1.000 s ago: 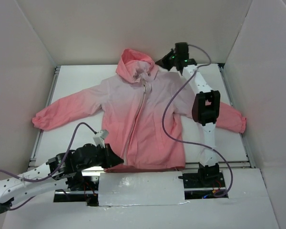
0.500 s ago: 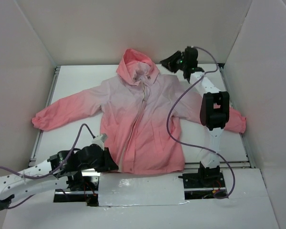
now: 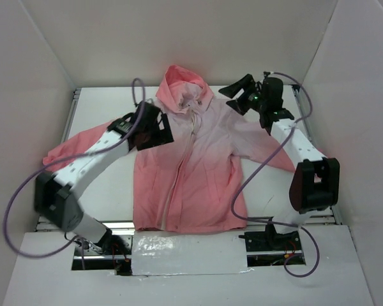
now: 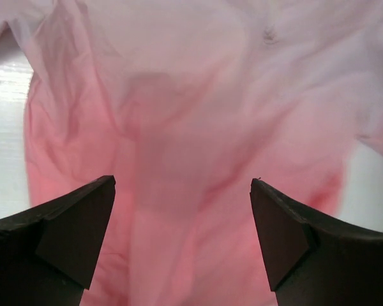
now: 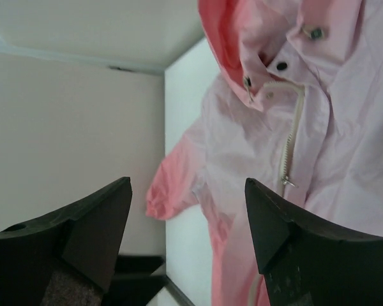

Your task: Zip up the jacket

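The jacket (image 3: pixel 201 169) lies flat on the white table, coral hood (image 3: pixel 182 83) at the far end and hem toward the arm bases. Its light zipper (image 3: pixel 182 162) runs up the front, and the slider (image 5: pixel 287 183) sits high near the collar. My left gripper (image 3: pixel 165 131) hovers open over the jacket's left chest, with mostly pink fabric (image 4: pixel 191 95) below the gripper (image 4: pixel 182 185). My right gripper (image 3: pixel 234 97) hangs open in the air to the right of the hood, holding nothing; in its own view the gripper (image 5: pixel 188 185) frames the jacket (image 5: pixel 345 127) and its far sleeve.
White walls (image 3: pixel 45 57) enclose the table on three sides. The left arm (image 3: pixel 83 166) lies across the jacket's left sleeve, and the right arm (image 3: pixel 300 150) crosses the right sleeve. Purple cables (image 3: pixel 255 178) loop over the jacket's right side. A foil-taped strip (image 3: pixel 191 252) runs along the near edge.
Both grippers have opened. The left arm left the hem and swung far up to the jacket's left chest. The right gripper moved right, away from the hood.
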### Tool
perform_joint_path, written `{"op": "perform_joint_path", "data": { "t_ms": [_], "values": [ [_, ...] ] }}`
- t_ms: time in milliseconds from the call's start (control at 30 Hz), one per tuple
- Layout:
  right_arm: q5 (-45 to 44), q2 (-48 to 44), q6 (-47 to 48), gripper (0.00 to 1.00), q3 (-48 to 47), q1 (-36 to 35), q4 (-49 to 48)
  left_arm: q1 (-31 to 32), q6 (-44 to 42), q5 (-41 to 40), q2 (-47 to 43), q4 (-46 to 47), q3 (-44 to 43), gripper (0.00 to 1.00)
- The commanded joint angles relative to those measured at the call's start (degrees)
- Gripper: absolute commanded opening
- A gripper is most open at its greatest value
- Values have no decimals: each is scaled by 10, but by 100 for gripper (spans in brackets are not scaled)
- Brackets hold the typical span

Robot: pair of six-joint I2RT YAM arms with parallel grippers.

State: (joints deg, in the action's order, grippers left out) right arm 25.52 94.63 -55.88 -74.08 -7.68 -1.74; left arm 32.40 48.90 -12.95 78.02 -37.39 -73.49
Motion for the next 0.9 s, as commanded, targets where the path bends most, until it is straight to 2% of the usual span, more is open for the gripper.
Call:
{"op": "perform_joint_path", "data": {
  "t_ms": [0, 33, 100, 233, 333, 433, 500, 733, 867],
  "values": [
    [-31, -64, -3, 79, 16, 30, 41, -30, -160, 97, 153, 61, -125, 99],
    [-25, -74, -6, 79, 28, 36, 36, -31, -196, 94, 238, 38, -169, 99],
    [0, -101, -6, 80, 44, 45, 25, -33, -224, 100, 296, 9, -252, 97],
    [37, -129, 26, 80, 64, 46, 36, -47, -268, 129, 350, 56, -280, 99],
    [23, -156, 52, 80, 80, 45, 57, -63, -282, 132, 420, 7, -327, 99],
    [8, -175, 65, 80, 86, 45, 69, -69, -290, 110, 427, 34, -287, 98],
    [17, -169, 65, 80, 76, 47, 80, -77, -282, 148, 432, 45, -263, 97],
    [79, -88, 87, 80, 8, 47, 100, -70, -232, 204, 442, 71, -236, 95],
    [102, -75, 40, 79, 45, 47, 22, -52, -218, 222, 430, 87, -240, 97]
  ]
}}
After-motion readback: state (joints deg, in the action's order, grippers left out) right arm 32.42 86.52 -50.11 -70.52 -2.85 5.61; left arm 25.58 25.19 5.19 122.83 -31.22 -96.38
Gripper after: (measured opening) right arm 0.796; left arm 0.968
